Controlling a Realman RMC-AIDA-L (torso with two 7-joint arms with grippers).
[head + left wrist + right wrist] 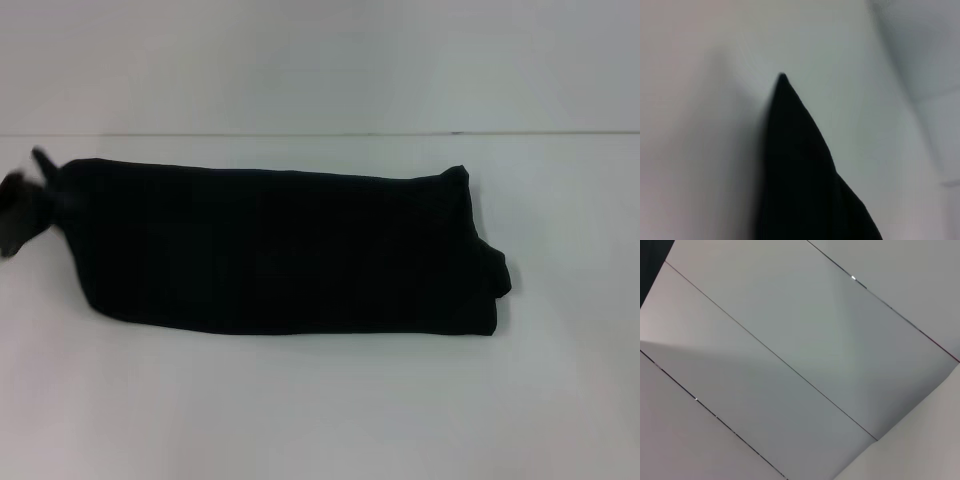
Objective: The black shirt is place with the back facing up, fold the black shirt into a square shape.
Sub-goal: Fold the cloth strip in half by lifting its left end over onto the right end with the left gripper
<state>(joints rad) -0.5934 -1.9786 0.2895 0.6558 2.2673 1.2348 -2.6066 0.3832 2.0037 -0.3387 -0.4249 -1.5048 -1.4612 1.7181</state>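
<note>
Currently the left gripper (40, 195), fingers pinching the black shirt (280, 250) end on the bench (320, 410), should fold it evenly across; right gripper unseen.

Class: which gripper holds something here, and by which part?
The left gripper pinches the folded black cloth shirt at its left end corner.

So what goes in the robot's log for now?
black shirt: long folded strip on table | left gripper: at shirt's left end | right gripper: unseen
</note>
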